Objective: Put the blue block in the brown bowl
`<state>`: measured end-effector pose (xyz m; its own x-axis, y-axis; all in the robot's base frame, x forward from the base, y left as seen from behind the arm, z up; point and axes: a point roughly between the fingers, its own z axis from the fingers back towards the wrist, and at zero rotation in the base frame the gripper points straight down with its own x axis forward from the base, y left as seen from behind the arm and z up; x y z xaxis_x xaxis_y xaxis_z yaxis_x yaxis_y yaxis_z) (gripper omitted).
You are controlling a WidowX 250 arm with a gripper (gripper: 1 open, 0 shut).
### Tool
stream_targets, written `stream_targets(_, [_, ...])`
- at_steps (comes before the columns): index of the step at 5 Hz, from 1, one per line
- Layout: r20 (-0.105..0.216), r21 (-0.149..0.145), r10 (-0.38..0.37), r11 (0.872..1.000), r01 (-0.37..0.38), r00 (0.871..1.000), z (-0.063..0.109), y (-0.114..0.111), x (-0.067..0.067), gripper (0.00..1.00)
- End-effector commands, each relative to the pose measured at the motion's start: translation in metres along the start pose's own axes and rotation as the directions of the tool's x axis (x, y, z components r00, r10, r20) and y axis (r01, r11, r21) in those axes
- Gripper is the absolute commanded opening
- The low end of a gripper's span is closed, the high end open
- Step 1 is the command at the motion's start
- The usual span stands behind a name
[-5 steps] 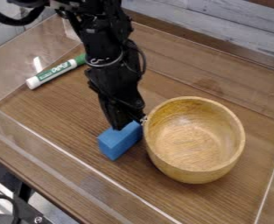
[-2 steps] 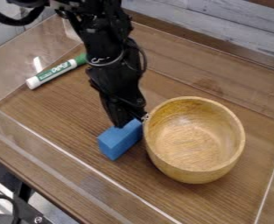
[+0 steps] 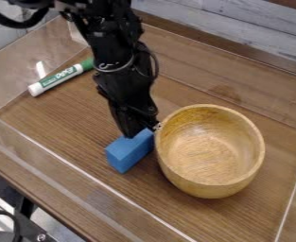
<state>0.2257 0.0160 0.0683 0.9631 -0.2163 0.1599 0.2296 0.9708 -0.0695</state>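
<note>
Bowl [image 3: 200, 181]: light-brown wood, visible grain, smooth satin rim.
Block [image 3: 128, 153], beside bowl: bright blue, plain matt faces; material unclear.
Table [image 3: 61, 128], under bowl: dark wood-grain top, slight sheen.
Marker [image 3: 60, 77], well apart from bowl: glossy white-and-green plastic.
Gripper [image 3: 135, 130], beside bowl: black, matt.
Wall [image 3: 61, 175], near bowl: clear glossy plastic.

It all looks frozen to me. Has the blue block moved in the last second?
No. The block lies in the same spot just left of the bowl, with the same tilt and the same gap to the bowl's rim.
</note>
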Motion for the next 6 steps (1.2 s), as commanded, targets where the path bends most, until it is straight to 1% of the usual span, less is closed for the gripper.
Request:
stream_targets(1, [0.032, 0.012, 0.009, 1.0, -0.009, 0.999, 0.0065, 0.0046, 0.0075, 0.0])
stream_targets(6, [0.033, 0.006, 0.019, 1.0, -0.019, 0.999, 0.0064, 0.007, 0.0087, 0.0])
